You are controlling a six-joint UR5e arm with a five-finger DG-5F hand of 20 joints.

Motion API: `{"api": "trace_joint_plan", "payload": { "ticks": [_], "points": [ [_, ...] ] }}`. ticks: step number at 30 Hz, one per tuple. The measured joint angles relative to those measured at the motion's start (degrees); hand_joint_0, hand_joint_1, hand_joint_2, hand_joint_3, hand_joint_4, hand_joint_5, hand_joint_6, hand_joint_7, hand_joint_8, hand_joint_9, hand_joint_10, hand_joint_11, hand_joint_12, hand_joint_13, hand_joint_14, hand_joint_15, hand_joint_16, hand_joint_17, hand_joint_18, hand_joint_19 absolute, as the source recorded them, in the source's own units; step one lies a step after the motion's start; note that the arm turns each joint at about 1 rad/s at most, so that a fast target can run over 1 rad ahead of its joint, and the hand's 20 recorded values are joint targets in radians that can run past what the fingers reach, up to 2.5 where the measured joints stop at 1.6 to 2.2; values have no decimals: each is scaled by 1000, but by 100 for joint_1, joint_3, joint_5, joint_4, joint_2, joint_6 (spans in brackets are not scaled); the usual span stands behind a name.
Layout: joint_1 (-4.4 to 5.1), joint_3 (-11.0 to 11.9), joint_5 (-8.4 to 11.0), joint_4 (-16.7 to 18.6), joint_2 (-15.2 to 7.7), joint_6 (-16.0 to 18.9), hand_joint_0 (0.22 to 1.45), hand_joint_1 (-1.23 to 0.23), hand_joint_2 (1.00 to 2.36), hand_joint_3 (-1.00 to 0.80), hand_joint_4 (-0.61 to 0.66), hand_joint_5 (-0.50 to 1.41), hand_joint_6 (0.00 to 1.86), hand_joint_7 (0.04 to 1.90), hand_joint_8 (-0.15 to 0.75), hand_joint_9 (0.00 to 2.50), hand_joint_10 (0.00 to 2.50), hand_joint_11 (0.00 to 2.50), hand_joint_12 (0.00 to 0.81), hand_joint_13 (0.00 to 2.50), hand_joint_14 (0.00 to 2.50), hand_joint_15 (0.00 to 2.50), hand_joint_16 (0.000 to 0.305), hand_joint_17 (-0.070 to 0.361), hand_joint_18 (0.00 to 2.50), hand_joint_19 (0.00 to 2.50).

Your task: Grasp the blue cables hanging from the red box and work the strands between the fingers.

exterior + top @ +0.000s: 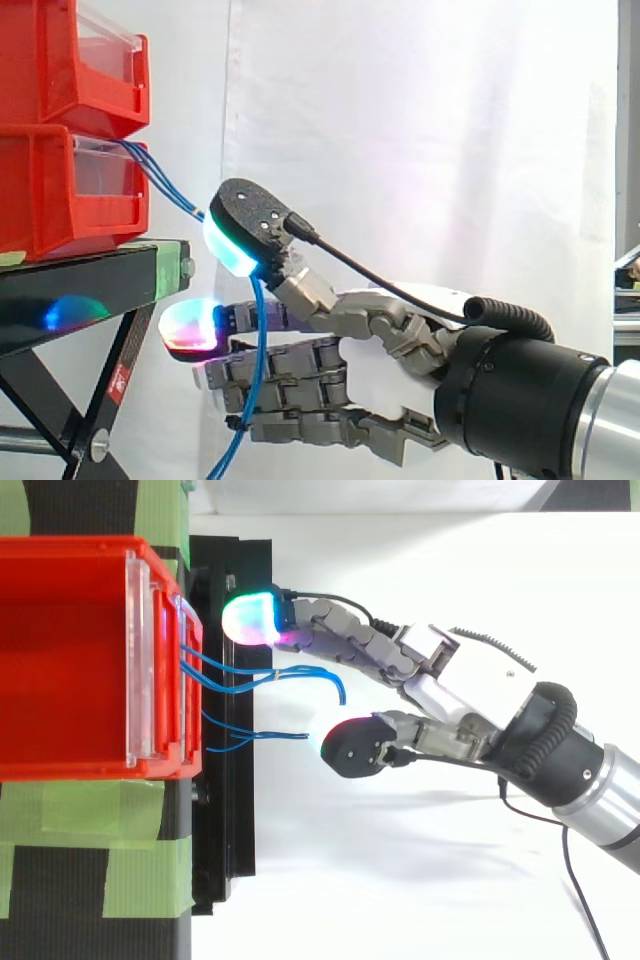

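Side view first: the blue cables (261,330) leave the front of the lower red bin (50,190), slope down to the right as thin paired strands, pass behind the thumb's cyan-green pad (232,252) and then hang almost straight down across the fingers before curving left at the bottom edge. From above they spread into several strands, two looping out between a green-tipped finger (250,616) and the thumb, two shorter ones ending just beside the thumb's dark back.

The hand (380,330) comes in from the right with its fingers nearly straight and its thumb raised above them, so it is spread rather than clamped. The strands run through the gap between thumb and fingers. The thumb pad may be touching them, but the angle is too poor to say.

A second red bin (60,60) sits on top of the lower one, each with a clear front panel. Both rest on a black stand (90,285) whose front edge reflects a cyan glow. Green tape (90,860) crosses the stand's top. A white curtain (420,120) hangs behind, and the surface beneath the arm is white.
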Motion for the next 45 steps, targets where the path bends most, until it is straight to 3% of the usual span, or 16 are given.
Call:
{"api": "trace_joint_plan", "payload": {
  "ticks": [14,22,45],
  "points": [
    [48,13,-103,-23,64,167,687,-504,1000,-1000,206,-230,5,660,373,426,9,348,439,335,10,341,72,163,254,274],
    [64,13,-128,-307,138,330,694,-507,1000,-1000,210,-221,5,657,389,512,9,434,446,436,14,407,72,163,335,293],
    [67,52,-109,-336,179,338,702,-505,1000,-1000,222,-203,6,664,407,614,11,549,470,696,19,637,71,160,572,436]
  ]
}}
